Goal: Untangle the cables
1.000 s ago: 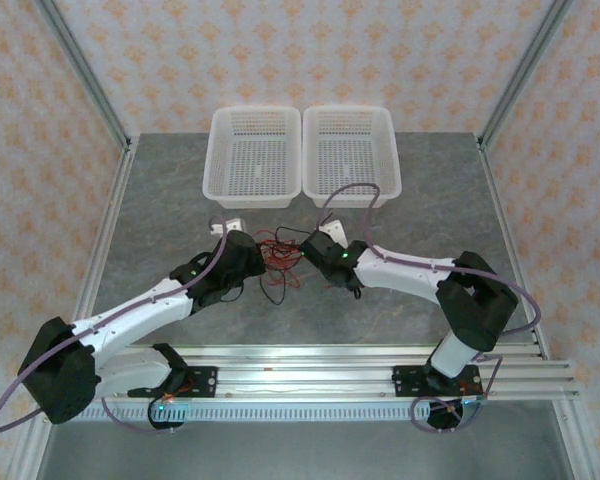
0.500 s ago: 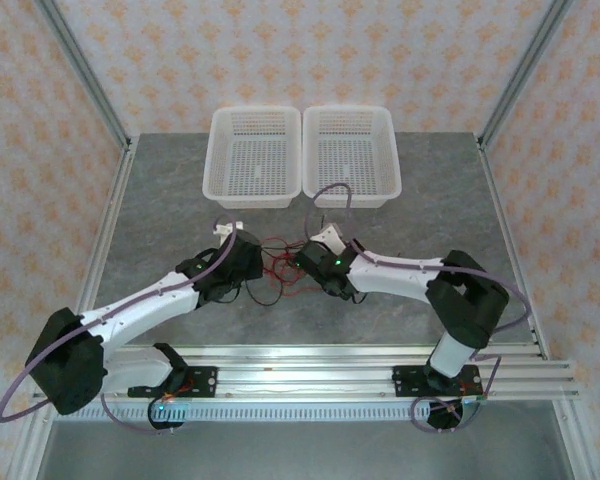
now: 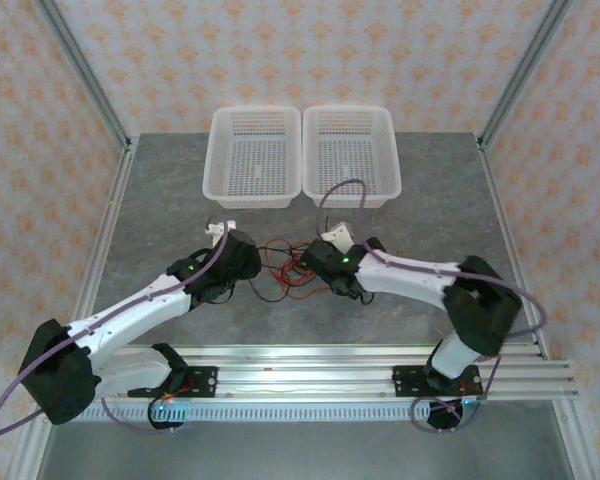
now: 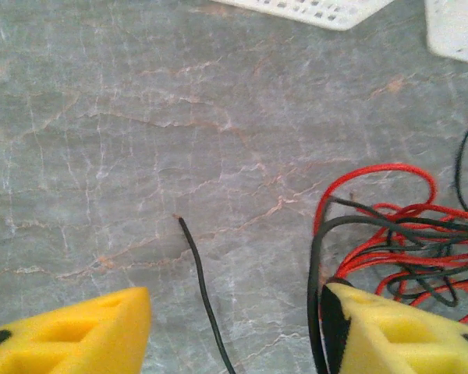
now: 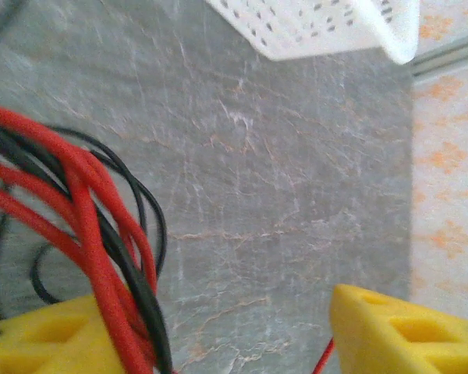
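**Fig. Both arms at the tangle, near to far.**

Near: arm bases on the rail at the front edge. Both forearms reach inward over the grey surface point(image 3: 160, 200) and face each other.

Mid: the cables point(image 3: 280, 272) lie in one red-and-black knot directly betw. the left gripper point(image 3: 252, 268) and the right gripper point(image 3: 317, 266). The knot's long axis runs approx. side to side, i.e. along the line joining the two grippers. Each arm looks about equally near, one at either end.

- Left wrist view: left gripper point(image 4: 234, 335) has jaws apart, clamped on nothing. The cables point(image 4: 390, 226) bunch against the pad point(image 4: 398, 331) on the picture's right. One loose black strand point(image 4: 199, 288) runs into the gap.
- Right wrist view: right gripper point(image 5: 234, 335) also has jaws apart. The cables point(image 5: 86, 210) drape over the pad point(image 5: 47, 339) on the picture's left, touching it but not pinched. The gap itself is mostly bare surface.

Judgement: the next grasp prob. turns on each gripper shifting sideways so that a separate strand sits inside its gap. A pull along the shared axis could then open the knot.

Far: two white baskets, left basket point(image 3: 255, 198) and right basket point(image 3: 348, 198), sit side by side well beyond the knot. No wire is seen in them.
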`<act>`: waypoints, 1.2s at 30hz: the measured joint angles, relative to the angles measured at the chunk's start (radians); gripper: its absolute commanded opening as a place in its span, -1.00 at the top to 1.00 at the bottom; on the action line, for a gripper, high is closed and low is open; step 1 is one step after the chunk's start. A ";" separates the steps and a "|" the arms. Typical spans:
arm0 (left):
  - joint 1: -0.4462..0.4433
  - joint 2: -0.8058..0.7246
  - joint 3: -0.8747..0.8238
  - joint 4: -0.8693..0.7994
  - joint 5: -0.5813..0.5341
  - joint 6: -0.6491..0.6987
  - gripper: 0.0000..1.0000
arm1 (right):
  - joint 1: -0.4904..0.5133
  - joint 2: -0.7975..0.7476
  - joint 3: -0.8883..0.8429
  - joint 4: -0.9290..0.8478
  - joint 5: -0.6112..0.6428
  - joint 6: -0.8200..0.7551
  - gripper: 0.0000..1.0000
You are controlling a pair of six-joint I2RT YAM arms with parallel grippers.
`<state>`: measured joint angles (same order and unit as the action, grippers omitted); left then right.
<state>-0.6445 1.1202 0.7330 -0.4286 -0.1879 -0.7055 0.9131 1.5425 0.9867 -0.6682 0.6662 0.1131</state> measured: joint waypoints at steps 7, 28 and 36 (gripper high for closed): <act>-0.069 -0.018 0.062 -0.021 -0.004 -0.003 -0.28 | -0.087 -0.379 -0.038 0.083 -0.284 0.179 -0.60; -0.293 0.424 0.221 0.165 0.122 -0.030 -0.27 | -0.299 -0.534 -0.412 0.434 -0.671 0.882 -0.62; -0.298 0.634 0.331 0.185 0.089 -0.026 -0.27 | -0.359 -0.417 -0.473 0.581 -0.697 0.999 -0.61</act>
<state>-0.9424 1.7538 1.0637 -0.2432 -0.0994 -0.7315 0.5537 1.1252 0.5133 -0.0868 -0.0307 1.1118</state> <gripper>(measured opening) 0.636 0.808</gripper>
